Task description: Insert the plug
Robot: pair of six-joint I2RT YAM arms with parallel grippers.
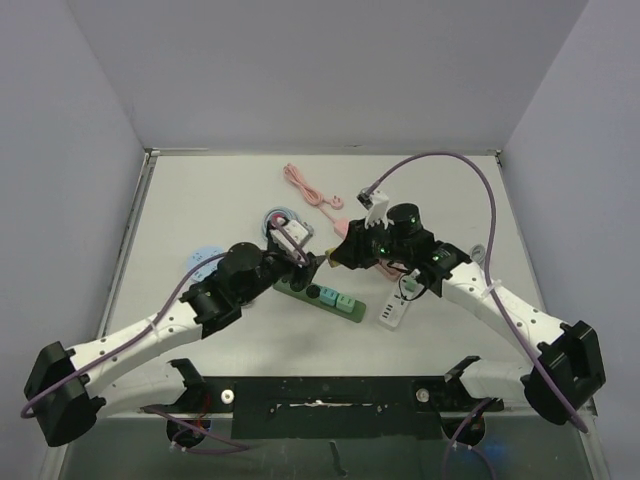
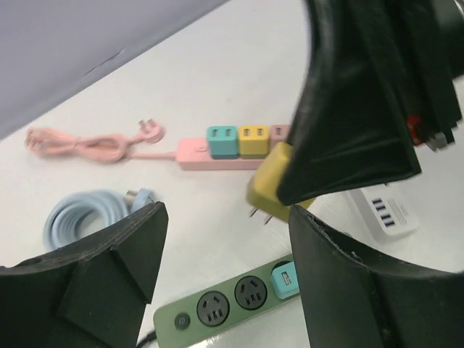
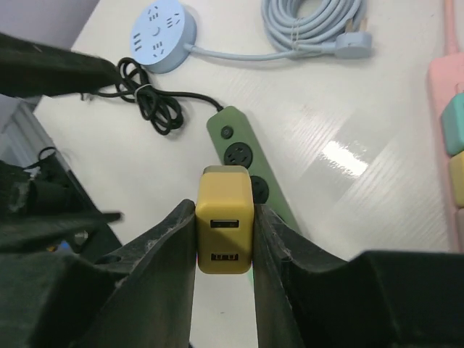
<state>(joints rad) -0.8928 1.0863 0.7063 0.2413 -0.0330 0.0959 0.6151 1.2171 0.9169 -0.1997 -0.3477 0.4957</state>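
Top view: left gripper (image 1: 303,262) and right gripper (image 1: 345,250) met nose to nose near the table's middle, just above the green strip (image 1: 320,293), which lay at their 6 o'clock. White strip (image 1: 393,315) at 4 o'clock, round blue socket (image 1: 203,262) at 9 o'clock, pink cable (image 1: 305,185) at 12 o'clock. Only the right grip was legible from this height. Left wrist view: the left gripper's jaws stood wide apart with nothing between them. Beyond them, at 1 o'clock, the right gripper pinched the yellow plug (image 2: 267,181), its prongs bared and slanting toward 7 o'clock, clear above the green strip. Two vacant outlets on that strip sat at 6 o'clock beside a teal adapter (image 2: 284,279). Pink strip (image 2: 194,152) at 11 o'clock, coiled blue cable (image 2: 87,210) at 9 o'clock. Right wrist view: both fingers were clamped flat on the plug's sides, the plug centred and square, its port face toward the camera, the green strip running off at 12 o'clock beneath. Handling note: insertion was not yet made. It seemed best done by levelling the plug so the prongs faced straight down, lining them over one vacant outlet, then pressing in without twist. The free left gripper could pin the strip, which looked light enough to slide.
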